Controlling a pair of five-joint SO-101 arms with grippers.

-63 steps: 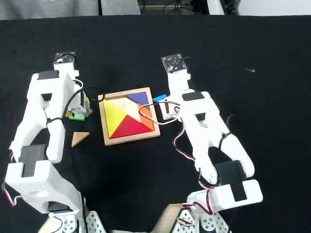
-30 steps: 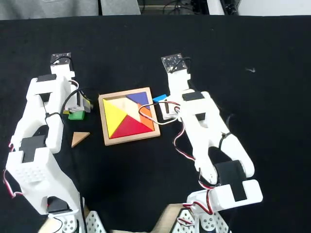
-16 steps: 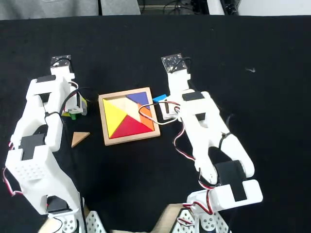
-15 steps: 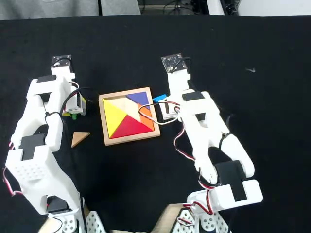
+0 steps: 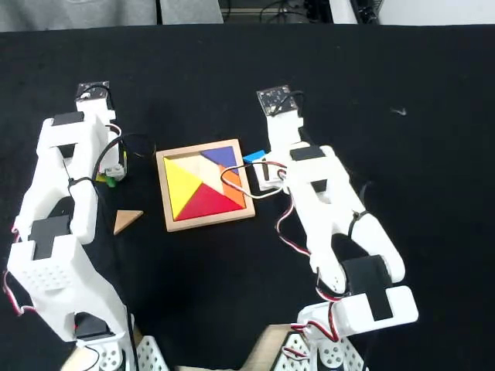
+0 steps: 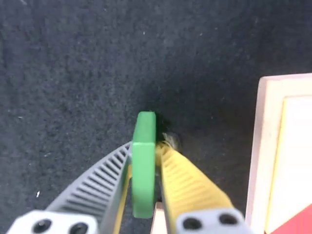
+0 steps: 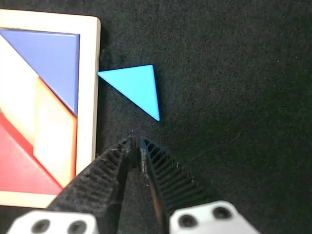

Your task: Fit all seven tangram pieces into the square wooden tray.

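Between the fingers of our left gripper [image 6: 145, 147] we hold a green piece [image 6: 144, 170] edge-on: the grey finger [image 6: 105, 185] presses one flat face and the yellow finger [image 6: 187, 187] the other, so the gripper is clamped on it. The piece's end pokes out past both fingertips over the black cloth [image 6: 73, 63]; we cannot tell whether it touches the cloth. Just beside this gripper, on the yellow finger's side and apart from it, lies the square wooden tray [image 6: 269, 146]. From the high view we see a plain wooden triangle [image 5: 126, 220] lying loose near the same gripper, toward that arm's base and outside the tray.

Our right gripper [image 7: 136, 144] has its black fingers [image 7: 105, 175] pressed together with nothing between them. Just ahead of their tips, apart from them, a light blue triangle [image 7: 135, 87] lies flat on the cloth; one of its corners reaches the tray's outer rim, and we cannot tell whether it touches. The rim runs alongside this gripper too, so the tray sits between our two grippers. Inside it we see a yellow triangle [image 5: 182, 185], a red triangle [image 5: 210, 202], an orange piece [image 7: 56, 141] and a dark blue piece [image 7: 48, 56], the last two nearest the right gripper. A pale patch [image 7: 14, 97] lies among them; we cannot tell whether it is a piece or bare tray floor.
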